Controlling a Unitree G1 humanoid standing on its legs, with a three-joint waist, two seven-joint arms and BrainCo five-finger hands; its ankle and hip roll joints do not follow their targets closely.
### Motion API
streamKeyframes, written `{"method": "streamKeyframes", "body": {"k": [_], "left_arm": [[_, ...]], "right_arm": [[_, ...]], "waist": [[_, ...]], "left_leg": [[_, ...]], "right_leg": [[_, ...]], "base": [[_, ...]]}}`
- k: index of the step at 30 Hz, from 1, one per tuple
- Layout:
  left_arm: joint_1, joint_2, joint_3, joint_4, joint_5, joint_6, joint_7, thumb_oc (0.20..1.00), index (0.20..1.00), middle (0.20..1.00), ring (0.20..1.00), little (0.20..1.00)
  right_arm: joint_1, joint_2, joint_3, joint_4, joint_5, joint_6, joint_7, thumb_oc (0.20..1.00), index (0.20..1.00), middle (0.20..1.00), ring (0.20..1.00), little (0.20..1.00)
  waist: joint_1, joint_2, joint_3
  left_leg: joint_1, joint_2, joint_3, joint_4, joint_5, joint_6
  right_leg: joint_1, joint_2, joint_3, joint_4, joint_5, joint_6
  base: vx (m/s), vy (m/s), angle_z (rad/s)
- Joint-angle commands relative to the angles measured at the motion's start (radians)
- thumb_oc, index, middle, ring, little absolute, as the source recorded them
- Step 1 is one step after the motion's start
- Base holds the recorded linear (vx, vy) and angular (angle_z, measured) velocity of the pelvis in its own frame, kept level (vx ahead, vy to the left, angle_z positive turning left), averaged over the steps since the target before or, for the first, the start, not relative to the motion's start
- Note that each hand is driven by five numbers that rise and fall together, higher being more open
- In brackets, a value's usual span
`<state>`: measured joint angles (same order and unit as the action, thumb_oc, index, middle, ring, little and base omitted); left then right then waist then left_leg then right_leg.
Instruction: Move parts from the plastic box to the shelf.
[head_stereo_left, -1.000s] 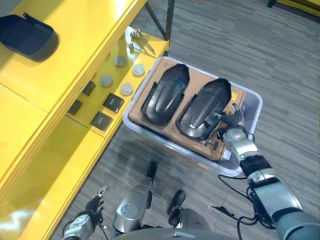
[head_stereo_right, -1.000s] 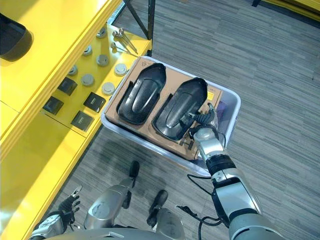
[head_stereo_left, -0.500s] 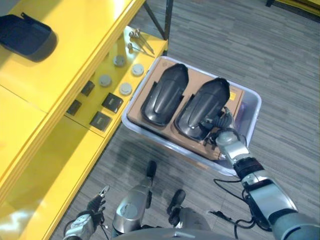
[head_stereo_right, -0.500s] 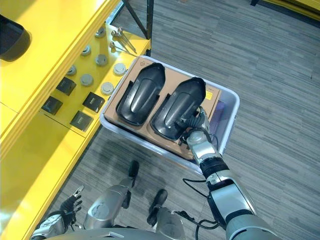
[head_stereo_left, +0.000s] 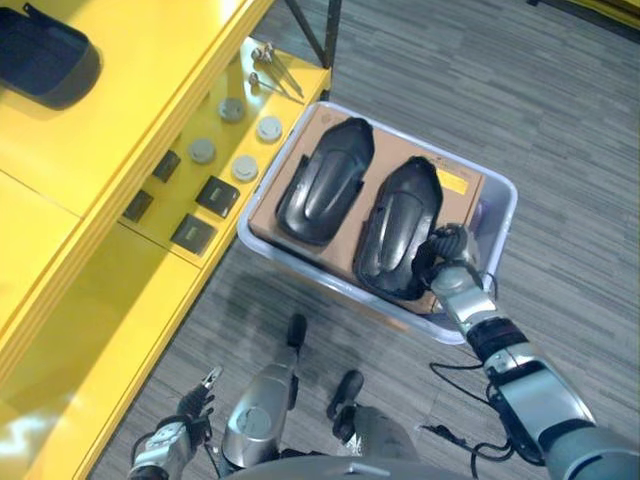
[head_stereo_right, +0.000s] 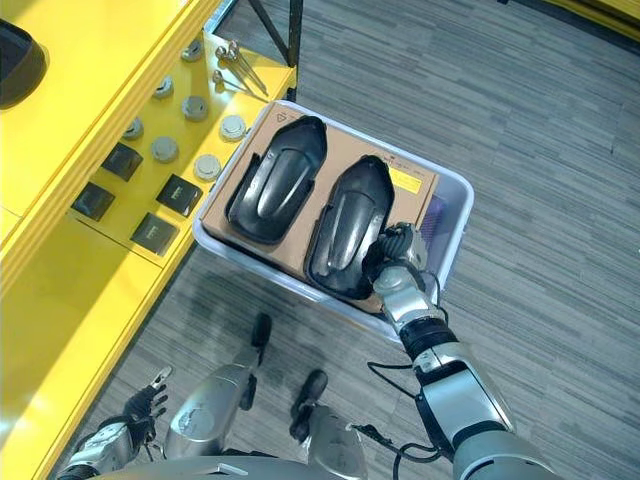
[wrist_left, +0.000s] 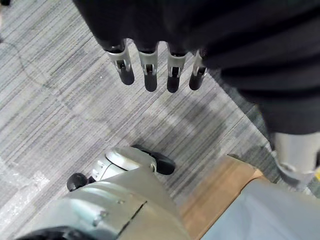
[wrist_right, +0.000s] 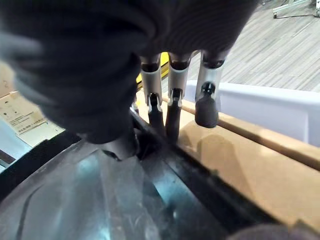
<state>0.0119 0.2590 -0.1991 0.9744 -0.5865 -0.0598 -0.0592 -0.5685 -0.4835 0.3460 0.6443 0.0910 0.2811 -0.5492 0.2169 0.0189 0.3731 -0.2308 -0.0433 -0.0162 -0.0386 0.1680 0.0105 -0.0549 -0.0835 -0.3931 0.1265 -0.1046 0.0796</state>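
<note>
Nearest, the left hand (wrist_left: 155, 70) hangs low over the floor, fingers straight and holding nothing. Farther out, the right hand (head_stereo_left: 445, 262) reaches down into the plastic box (head_stereo_left: 500, 215), fingers curled on the rim of the right black part (head_stereo_left: 398, 240). Two black parts lie there on cardboard; the other part (head_stereo_left: 322, 182) lies beside it. The yellow shelf (head_stereo_left: 150, 90) stands to the left.

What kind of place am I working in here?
Probably a workshop or parts store. A yellow shelf carries round metal discs, small black blocks and bolts, and a plastic box on a cardboard box holds two black moulded parts.
</note>
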Motion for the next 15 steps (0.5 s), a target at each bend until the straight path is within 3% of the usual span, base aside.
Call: {"method": "streamKeyframes", "body": {"k": [1, 7, 15], "left_arm": [[-0.021, 0.02, -0.018, -0.041, -0.025, -0.041, -0.031, 1.0, 1.0, 1.0, 1.0, 1.0], [-0.003, 0.035, -0.028, -0.18, -0.082, -0.043, -0.101, 1.0, 1.0, 1.0, 1.0, 1.0], [-0.002, 0.099, -0.029, -0.643, -0.244, 0.069, -0.162, 1.0, 1.0, 1.0, 1.0, 1.0]], "right_arm": [[0.069, 0.008, 0.04, -0.015, 0.06, -0.007, 0.002, 0.2, 0.2, 0.2, 0.2, 0.2], [0.142, -0.024, -0.009, -0.035, 0.072, -0.045, -0.023, 0.2, 0.2, 0.2, 0.2, 0.2], [0.271, -0.07, -0.136, -0.185, 0.053, -0.135, -0.085, 0.2, 0.2, 0.2, 0.2, 0.2]], "waist": [[0.015, -0.025, 0.002], [-0.002, -0.022, -0.03], [-0.029, -0.007, -0.108]], "left_leg": [[-0.006, 0.0, 0.007, 0.087, -0.117, -0.003], [0.029, 0.009, 0.023, 0.077, -0.121, -0.003], [0.119, 0.022, 0.039, 0.04, -0.125, -0.003]], "right_leg": [[-0.066, -0.102, 0.053, -0.113, 0.208, 0.082], [-0.043, -0.1, 0.057, -0.119, 0.209, 0.082], [0.025, -0.096, 0.066, -0.143, 0.212, 0.081]], "base": [[0.0, -0.042, -0.01], [0.01, -0.053, -0.01], [0.05, -0.046, -0.09]]}}
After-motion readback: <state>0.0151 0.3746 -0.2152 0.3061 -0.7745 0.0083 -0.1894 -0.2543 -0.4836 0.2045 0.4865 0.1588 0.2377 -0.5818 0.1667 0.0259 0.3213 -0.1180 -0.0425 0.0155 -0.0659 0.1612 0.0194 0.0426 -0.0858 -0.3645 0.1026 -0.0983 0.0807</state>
